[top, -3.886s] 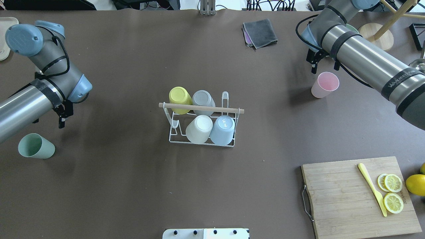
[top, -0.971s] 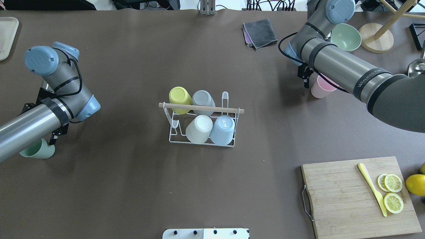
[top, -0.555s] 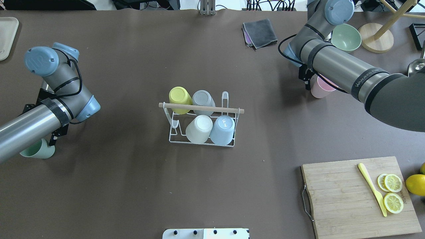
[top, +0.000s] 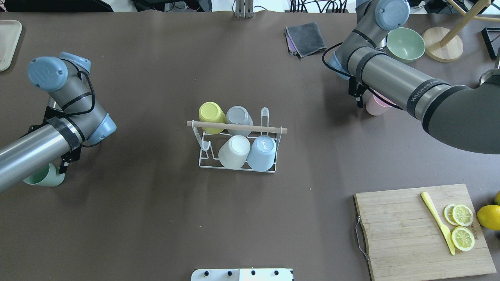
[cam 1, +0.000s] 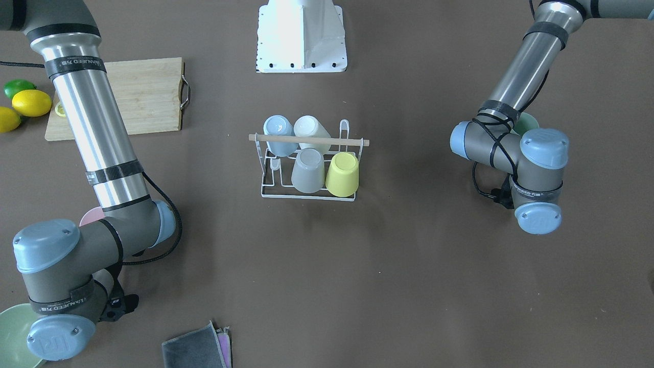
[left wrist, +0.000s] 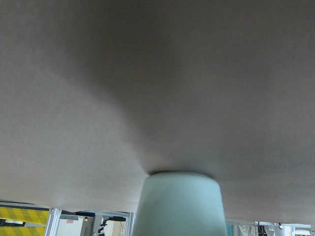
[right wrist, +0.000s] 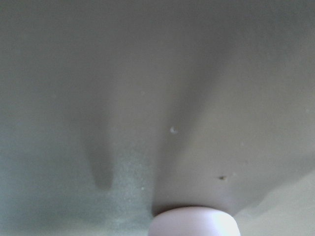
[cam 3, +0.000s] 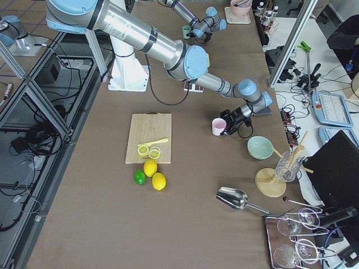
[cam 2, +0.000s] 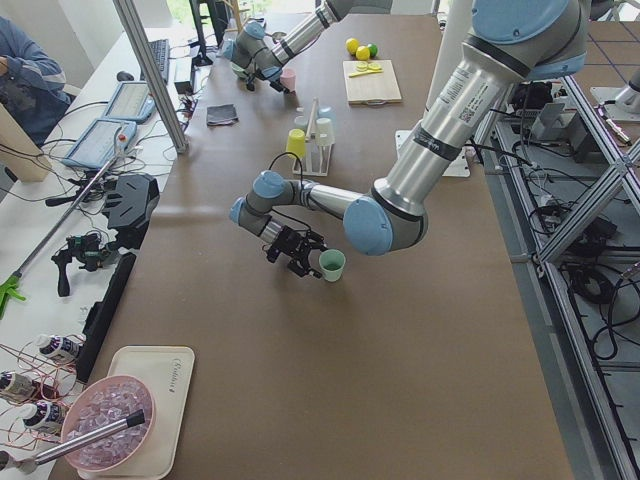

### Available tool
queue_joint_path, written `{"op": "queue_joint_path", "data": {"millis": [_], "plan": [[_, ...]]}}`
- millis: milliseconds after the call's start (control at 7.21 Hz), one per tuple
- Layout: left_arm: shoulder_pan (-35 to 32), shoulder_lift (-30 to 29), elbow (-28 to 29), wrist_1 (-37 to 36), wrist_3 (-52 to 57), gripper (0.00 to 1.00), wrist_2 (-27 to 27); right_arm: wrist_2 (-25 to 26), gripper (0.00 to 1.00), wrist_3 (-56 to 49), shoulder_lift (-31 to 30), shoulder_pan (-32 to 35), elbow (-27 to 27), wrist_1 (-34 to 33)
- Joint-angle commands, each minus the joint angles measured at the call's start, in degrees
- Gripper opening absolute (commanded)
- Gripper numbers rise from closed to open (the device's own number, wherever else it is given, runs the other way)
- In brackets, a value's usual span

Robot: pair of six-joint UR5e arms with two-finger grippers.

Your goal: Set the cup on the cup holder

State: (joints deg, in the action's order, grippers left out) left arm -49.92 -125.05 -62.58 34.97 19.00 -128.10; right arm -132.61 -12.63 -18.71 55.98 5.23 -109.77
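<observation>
Two low reaches for side grasps.
Green cup [top: 45,177] beside our left gripper [top: 62,166], pink cup [top: 375,106] beside right gripper [top: 359,97]; spread: we cannot tell.

cup holder [top: 273,130] holds four cups [top: 234,150], seemingly

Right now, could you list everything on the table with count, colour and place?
cup holder: 1, white wire, wooden rod, table centre
cups on holder: 4, yellow cup, grey cup, cream cup, light blue cup, inverted
green cup: 1, upright, robot's left side
pink cup: 1, upright, robot's right side
cutting board: 1, wood, robot's near right
knife: 1, yellow, on board
lemon slices: 3, yellow, on board
lemons: 2, yellow, beside board
lime: 1, green, beside lemons
bowl: 1, green, far right
cloth: 1, grey, far side
left gripper: 1, black, at green cup
right gripper: 1, black, at pink cup
</observation>
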Motion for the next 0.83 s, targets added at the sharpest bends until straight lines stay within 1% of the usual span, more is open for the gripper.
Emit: {"op": "queue_joint_path", "data": {"millis": [0,278,694], "plan": [[0.0,0.16,0.0,-0.69,0.69,0.96,-0.13,0.59,1.0,-0.03,0.25,-0.17,-0.31,-0.89],[0.09,0.16,0.0,-1.13,0.69,0.96,-0.13,1.64,1.0,-0.03,0.25,-0.52,-0.57,-0.89],[0.18,0.33,0.0,-1.22,0.87,0.96,-0.13,1.74,1.0,0.06,0.16,-0.96,-0.75,-0.97]]}}
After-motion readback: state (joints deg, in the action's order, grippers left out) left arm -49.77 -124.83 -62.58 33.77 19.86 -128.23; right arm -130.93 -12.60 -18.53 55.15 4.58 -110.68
